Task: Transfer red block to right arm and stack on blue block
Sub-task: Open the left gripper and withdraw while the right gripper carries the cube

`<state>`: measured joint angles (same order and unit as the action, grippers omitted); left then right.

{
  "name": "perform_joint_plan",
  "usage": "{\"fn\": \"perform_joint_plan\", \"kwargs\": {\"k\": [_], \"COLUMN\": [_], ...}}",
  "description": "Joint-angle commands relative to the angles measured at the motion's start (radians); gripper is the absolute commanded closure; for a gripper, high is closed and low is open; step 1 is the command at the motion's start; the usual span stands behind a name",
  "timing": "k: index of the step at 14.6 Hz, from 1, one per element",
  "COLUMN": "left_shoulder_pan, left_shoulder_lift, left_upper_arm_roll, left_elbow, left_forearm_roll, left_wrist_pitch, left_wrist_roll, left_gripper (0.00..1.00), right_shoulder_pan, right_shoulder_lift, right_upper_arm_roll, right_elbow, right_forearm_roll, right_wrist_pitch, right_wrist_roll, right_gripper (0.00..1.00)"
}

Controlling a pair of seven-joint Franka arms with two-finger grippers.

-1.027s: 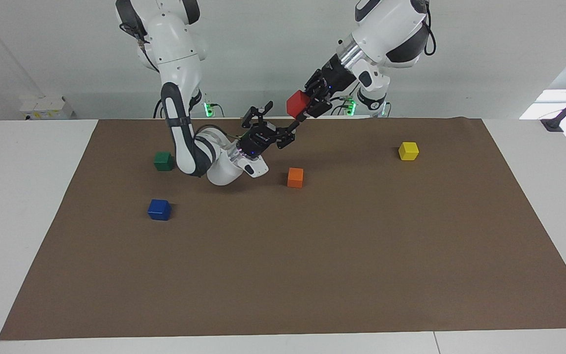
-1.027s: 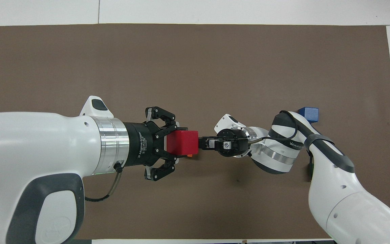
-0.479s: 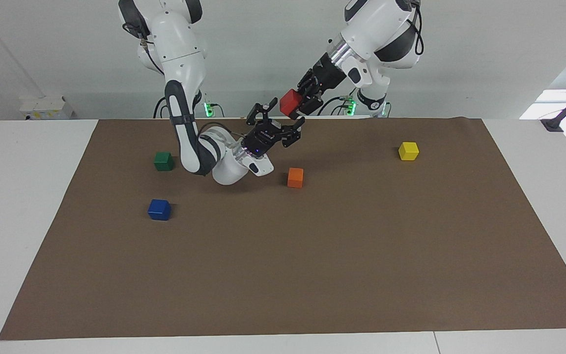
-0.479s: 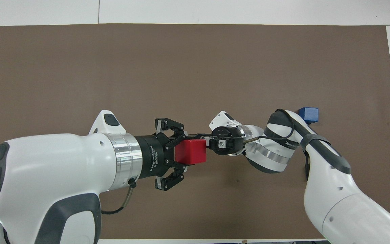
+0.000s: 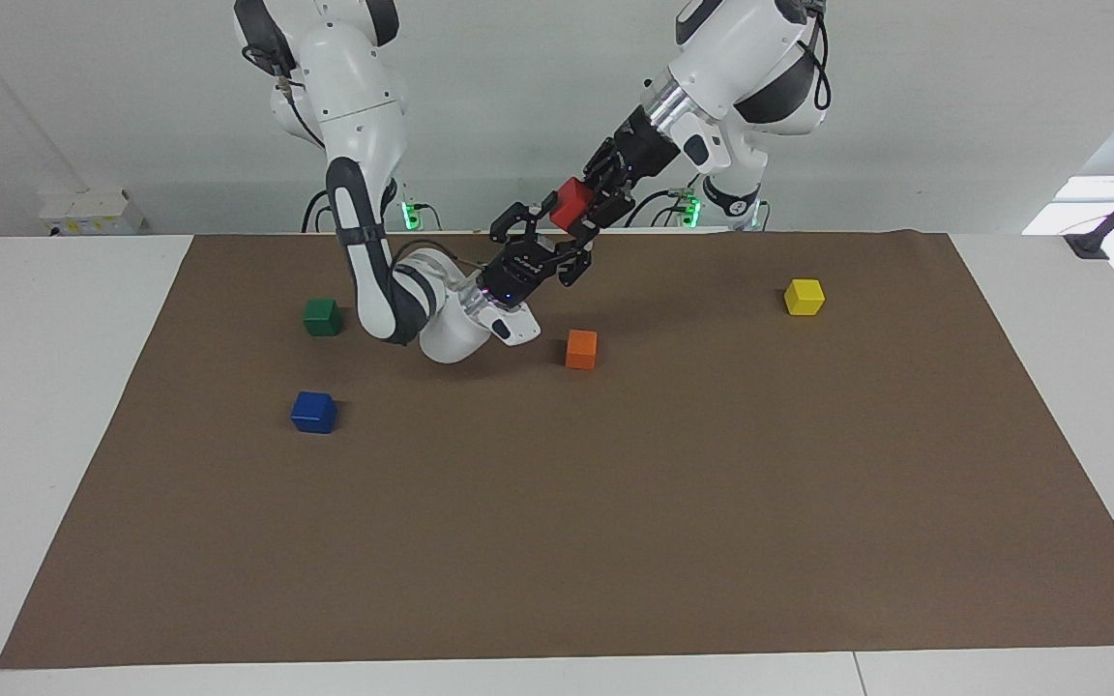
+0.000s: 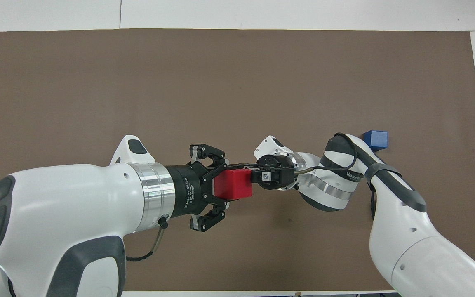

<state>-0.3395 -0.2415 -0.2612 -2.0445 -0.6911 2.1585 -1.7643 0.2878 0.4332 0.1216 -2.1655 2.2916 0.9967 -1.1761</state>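
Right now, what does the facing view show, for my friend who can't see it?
Two white robot arms meet in the air above a brown mat: the left tool grips the red block, and the right tool is open around it. Blue, green, orange and yellow blocks lie on the mat.

Bright even light, soft faint shadows, window glare at edge, frames sharp.

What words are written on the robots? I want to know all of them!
"2F Adaptive Gripper", partly cut off, on the black collar of the left claw holding the red block.
A white brand word on the right arm's black band: too blurred to read.
A smaller line under the claw's label: too small to read.
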Motion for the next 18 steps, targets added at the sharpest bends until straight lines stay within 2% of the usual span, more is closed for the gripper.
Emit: {"fn": "perform_joint_plan", "kwargs": {"k": [1, 3, 4, 5, 6, 8, 11, 13, 15, 18], "left_shoulder_pan": [-0.018, -0.016, -0.012, -0.001, 0.02, 0.126, 0.247, 0.313, 0.359, 0.47], "left_shoulder_lift": [-0.024, -0.024, -0.022, -0.022, -0.028, -0.035, -0.036, -0.036, -0.036, -0.022], "left_upper_arm_roll": [0.011, 0.013, 0.013, 0.017, 0.022, 0.025, 0.025, 0.025, 0.025, 0.027], "left_elbow": [-0.028, -0.028, -0.023, -0.019, -0.013, 0.022, 0.038, 0.037, 0.03, 0.029], "left_forearm_roll": [-0.025, -0.022, -0.021, -0.021, -0.012, -0.005, -0.001, 0.056, 0.166, 0.205], "left_wrist_pitch": [0.026, 0.027, 0.026, 0.021, 0.006, -0.07, -0.144, -0.175, -0.177, -0.178], "left_wrist_roll": [-0.009, 0.005, 0.0, -0.01, -0.003, 0.04, 0.253, 0.359, 0.44, 0.656], "left_gripper": [1.0, 0.97, 0.05, 0.0, 0.0, 0.0, 0.0, 0.0, 0.0, 0.0], "right_shoulder_pan": [0.005, 0.008, 0.008, 0.008, 0.004, 0.001, -0.002, -0.021, -0.044, -0.068], "right_shoulder_lift": [-0.002, -0.004, -0.005, -0.005, -0.007, -0.01, -0.023, -0.063, -0.115, -0.195], "right_upper_arm_roll": [0.004, 0.004, 0.004, 0.004, 0.004, 0.003, 0.003, 0.0, 0.0, -0.003], "right_elbow": [0.007, 0.007, 0.007, 0.007, 0.009, 0.01, 0.009, 0.006, 0.021, 0.064], "right_forearm_roll": [0.017, 0.016, 0.016, 0.014, 0.006, 0.005, 0.005, -0.01, -0.061, -0.174], "right_wrist_pitch": [0.033, 0.034, 0.04, 0.043, 0.045, 0.048, 0.06, 0.168, 0.325, 0.566], "right_wrist_roll": [-0.03, -0.03, -0.031, -0.033, -0.031, -0.031, -0.025, 0.022, 0.091, 0.153], "right_gripper": [1.0, 1.0, 1.0, 1.0, 1.0, 1.0, 1.0, 1.0, 1.0, 1.0]}}
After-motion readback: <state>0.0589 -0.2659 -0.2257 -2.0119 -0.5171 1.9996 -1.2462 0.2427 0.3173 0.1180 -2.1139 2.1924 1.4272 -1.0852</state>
